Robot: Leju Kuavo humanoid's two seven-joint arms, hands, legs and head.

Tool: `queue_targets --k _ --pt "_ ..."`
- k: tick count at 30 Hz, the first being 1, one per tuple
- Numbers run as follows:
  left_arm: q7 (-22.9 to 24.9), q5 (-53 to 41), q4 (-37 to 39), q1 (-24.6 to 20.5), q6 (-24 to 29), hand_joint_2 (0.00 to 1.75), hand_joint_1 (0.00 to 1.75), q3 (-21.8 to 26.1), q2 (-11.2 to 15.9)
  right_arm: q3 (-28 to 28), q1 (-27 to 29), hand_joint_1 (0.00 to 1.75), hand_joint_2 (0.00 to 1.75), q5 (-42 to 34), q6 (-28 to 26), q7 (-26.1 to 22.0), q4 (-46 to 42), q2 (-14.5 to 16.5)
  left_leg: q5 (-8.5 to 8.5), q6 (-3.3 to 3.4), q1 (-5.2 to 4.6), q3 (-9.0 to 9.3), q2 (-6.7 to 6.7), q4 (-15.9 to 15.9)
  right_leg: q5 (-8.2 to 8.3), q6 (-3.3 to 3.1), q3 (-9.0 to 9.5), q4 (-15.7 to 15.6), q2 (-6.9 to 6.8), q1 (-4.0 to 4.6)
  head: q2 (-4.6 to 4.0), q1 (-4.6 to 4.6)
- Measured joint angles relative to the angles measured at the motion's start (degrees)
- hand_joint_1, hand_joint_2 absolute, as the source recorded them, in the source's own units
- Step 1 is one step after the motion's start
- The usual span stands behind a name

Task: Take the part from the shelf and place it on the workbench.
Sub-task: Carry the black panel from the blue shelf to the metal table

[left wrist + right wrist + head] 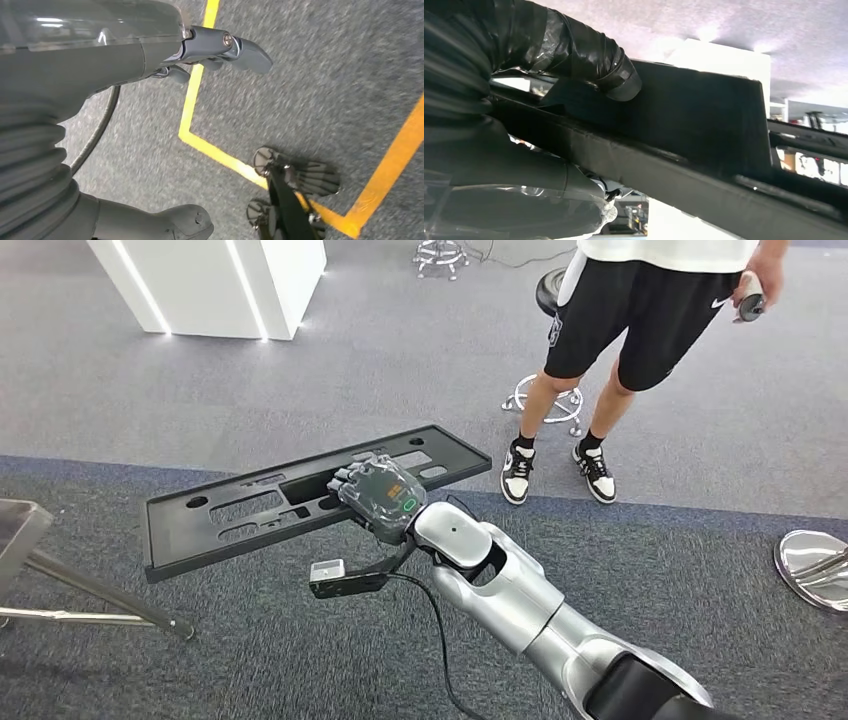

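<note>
The grey carpeted floor (300, 380) spreads across the head view, with a white block-shaped cabinet (215, 285) at about eleven o'clock and a person in black shorts and white trainers (640, 330) standing at about one o'clock, well apart from the robot; a slanting metal frame leg (90, 590) sits at nine o'clock, though whether it belongs to the table I cannot tell.

The long flat black plastic panel with slotted cut-outs (290, 495) is carried in the air near the picture's middle, tilted, its long axis running from eight o'clock to two o'clock; the right robot hand (378, 495) grips it along the near long edge, roughly mid-length, the thumb pressed on one face as the right wrist view shows (619, 75).

It looks stiff and light (thin moulded plastic, by its look), but long, so it should swing and lever against the fingers; a hold near the middle of the long edge, as now, seems soundest.

The left robot hand (210, 55) hangs over the carpet and yellow floor tape (200, 100), fingers apart, holding nothing.
</note>
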Motion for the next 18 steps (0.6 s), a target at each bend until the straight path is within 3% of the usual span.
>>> queue_targets --k 1,2,3,5,7,8,10,11,12,14,16,18 --pt "0.00 0.03 0.01 0.18 0.03 1.75 0.00 0.05 -0.05 0.00 -0.05 1.75 1.75 0.02 0.02 0.01 -0.04 0.00 -0.13 -0.30 0.04 -0.17 0.32 0.19 0.12 -0.35 0.13 -0.20 -0.64 0.03 0.00 -0.01" --pt "0.00 0.07 0.01 0.28 0.05 1.75 0.00 0.10 -0.09 0.00 -0.12 1.75 1.75 0.03 0.03 0.01 -0.10 0.00 -0.80 -0.56 0.00 -0.64 1.50 1.19 0.24 -0.73 0.27 -0.44 -1.32 0.03 0.00 -0.01" --pt "0.00 0.10 0.01 0.26 0.07 1.75 0.00 0.13 -0.11 0.00 -0.18 1.75 1.75 0.03 0.04 0.02 -0.15 -0.01 -2.10 -0.75 -0.08 -1.62 3.19 3.35 0.31 -1.07 0.40 -0.66 -2.07 0.07 0.00 -0.01" --pt "0.00 0.14 0.01 0.05 0.10 1.75 0.00 0.14 -0.15 -0.01 -0.22 1.75 1.75 0.02 0.06 0.03 -0.20 -0.06 -5.82 -0.99 -0.15 -4.87 6.44 10.53 0.23 -1.54 0.51 -0.75 -3.60 0.46 0.00 -0.01" --pt "0.00 0.15 0.01 -0.05 0.12 1.75 0.00 0.15 -0.18 -0.01 -0.15 1.75 1.75 0.01 0.13 0.01 -0.19 -0.14 -7.80 -1.02 -0.12 -7.51 7.21 16.29 0.07 -1.77 0.53 -0.73 -5.15 0.82 0.00 -0.01" --pt "0.00 0.15 0.01 0.00 0.14 1.75 0.00 0.17 -0.20 -0.01 -0.14 1.75 1.75 -0.03 0.21 -0.02 -0.21 -0.19 -7.27 -0.93 -0.13 -7.44 7.31 16.40 -0.03 -1.84 0.61 -0.72 -5.87 0.97 0.00 -0.02" --pt "0.00 0.16 0.00 0.13 0.39 1.75 0.00 0.25 -0.21 -0.01 -0.18 1.75 1.75 -0.47 0.72 -0.09 -0.61 -0.46 -3.61 -0.40 -0.30 -3.76 8.15 9.82 -0.35 -1.85 1.00 -0.72 -7.19 1.20 0.00 -0.02" --pt "0.00 0.16 0.00 0.11 0.58 1.75 0.00 0.30 -0.21 -0.04 -0.28 1.75 1.75 -0.93 1.09 -0.16 -1.02 -0.77 -2.21 0.02 -0.66 -1.48 9.56 5.71 -0.52 -1.77 1.23 -0.77 -7.82 1.32 0.00 -0.02" --pt "0.00 0.15 0.00 0.02 0.76 1.75 0.00 0.34 -0.22 -0.11 -0.42 1.75 1.75 -1.52 1.49 -0.31 -1.56 -1.26 -1.28 0.49 -1.11 0.28 10.88 2.40 -0.66 -1.64 1.38 -0.78 -8.40 1.45 0.00 -0.02" --pt "0.00 0.14 0.00 -0.09 0.97 1.75 0.00 0.43 -0.22 -0.41 -0.67 1.75 1.75 -2.78 2.29 -0.76 -2.77 -2.62 -1.26 1.20 -1.88 1.24 12.13 0.18 -0.79 -1.26 1.52 -0.90 -9.59 1.68 0.00 -0.01" --pt "0.01 0.14 0.01 0.11 1.03 1.75 0.00 0.68 -0.24 -0.79 -0.76 1.75 1.75 -3.71 2.93 -1.17 -3.90 -4.01 -0.91 1.74 -1.79 1.24 10.83 -0.32 -1.04 -0.75 1.67 -0.92 -10.43 1.73 0.00 -0.01" --pt "0.05 0.10 0.01 0.25 1.02 1.75 0.00 1.04 -0.29 -1.22 -0.87 1.75 1.75 -4.26 3.24 -1.45 -4.79 -5.25 -0.52 2.34 -1.39 1.57 9.62 -0.98 -2.34 -0.19 1.06 0.86 -8.29 1.56 0.00 -0.01"
